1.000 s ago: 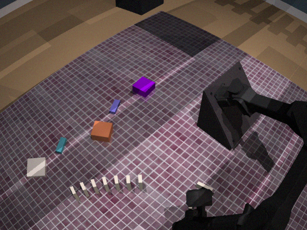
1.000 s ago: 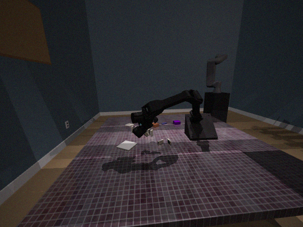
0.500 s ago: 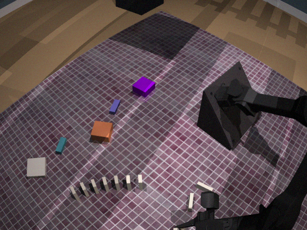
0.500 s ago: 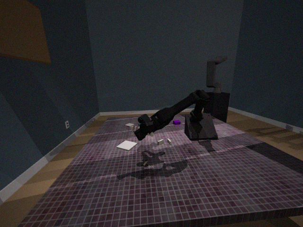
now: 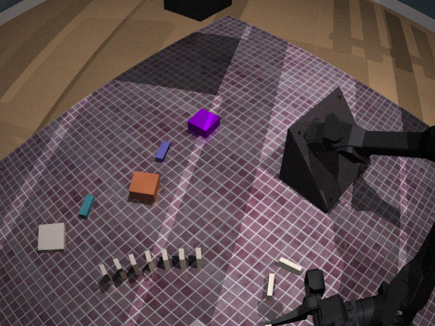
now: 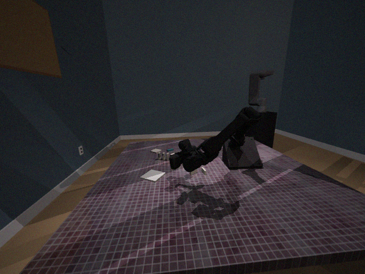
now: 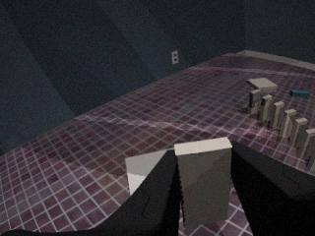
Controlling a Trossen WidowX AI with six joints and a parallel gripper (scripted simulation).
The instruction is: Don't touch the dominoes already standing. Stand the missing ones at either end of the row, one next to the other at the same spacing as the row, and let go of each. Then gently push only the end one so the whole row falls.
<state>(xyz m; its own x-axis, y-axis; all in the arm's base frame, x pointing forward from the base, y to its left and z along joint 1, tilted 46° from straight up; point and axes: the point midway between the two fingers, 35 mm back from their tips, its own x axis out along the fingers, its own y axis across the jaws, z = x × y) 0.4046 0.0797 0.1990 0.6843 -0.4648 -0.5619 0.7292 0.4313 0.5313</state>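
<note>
A curved row of several standing cream dominoes point(image 5: 149, 261) point(image 6: 163, 156) point(image 7: 277, 115) is at the lower left of the top view. My gripper point(image 5: 267, 323) point(image 7: 202, 153) is shut on a cream domino point(image 7: 204, 184), gripping it by its sides. It is raised above the table, right of the row and near the bottom edge in the top view, where the held domino is mostly cut off. In the exterior view the arm hides the fingertips. Two loose cream dominoes lie on the table beyond the gripper, one angled point(image 5: 289, 265) point(image 6: 203, 170) and one lengthwise point(image 5: 270, 286) point(image 6: 193, 172).
A white plate point(image 6: 152, 175) point(image 7: 140, 172) lies near the gripper. Past the row are a pale tile point(image 5: 51, 236) point(image 7: 262, 84), a teal block point(image 5: 86, 206) point(image 7: 299, 92), an orange block point(image 5: 144, 184), a blue block point(image 5: 162, 151) and a purple block point(image 5: 203, 122). A dark wedge point(image 5: 305, 157) stands right.
</note>
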